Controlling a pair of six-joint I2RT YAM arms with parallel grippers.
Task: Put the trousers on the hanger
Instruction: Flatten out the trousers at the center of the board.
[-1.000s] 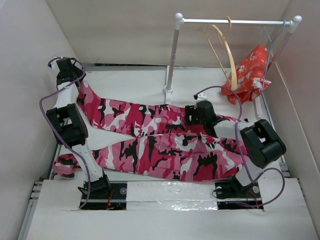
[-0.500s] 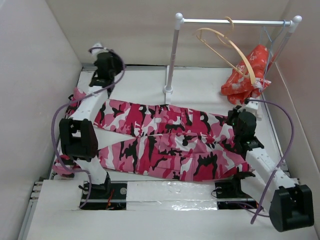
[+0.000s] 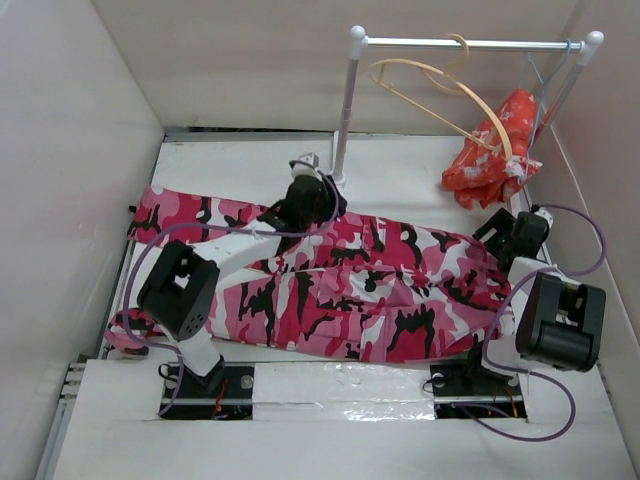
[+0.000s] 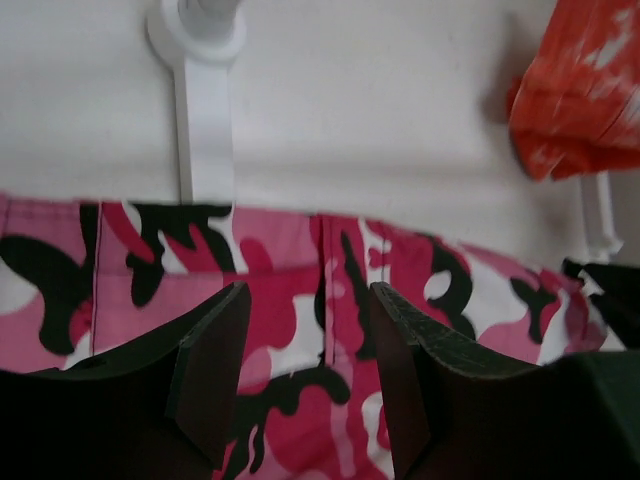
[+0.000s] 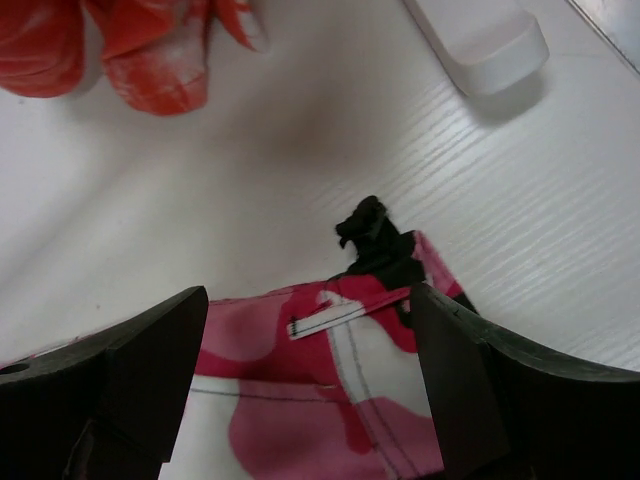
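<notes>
The trousers (image 3: 340,290), camouflage in pink, red, white and black, lie spread flat across the table (image 3: 400,170), below the hanger (image 3: 440,95). Left gripper (image 4: 305,300) and right gripper (image 5: 308,295) hover above them, fingers apart and empty.

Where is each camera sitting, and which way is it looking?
Top external: above and behind the arms, looking down at the trousers, hanger and rack; both arms show.
Left wrist: rides behind the left gripper, looking across the trousers to the rack's foot; its open jaws show.
Right wrist: rides behind the right gripper, looking down at the black drawstring; its open jaws show.
Shared: both wrist views catch the orange cloth.
</notes>
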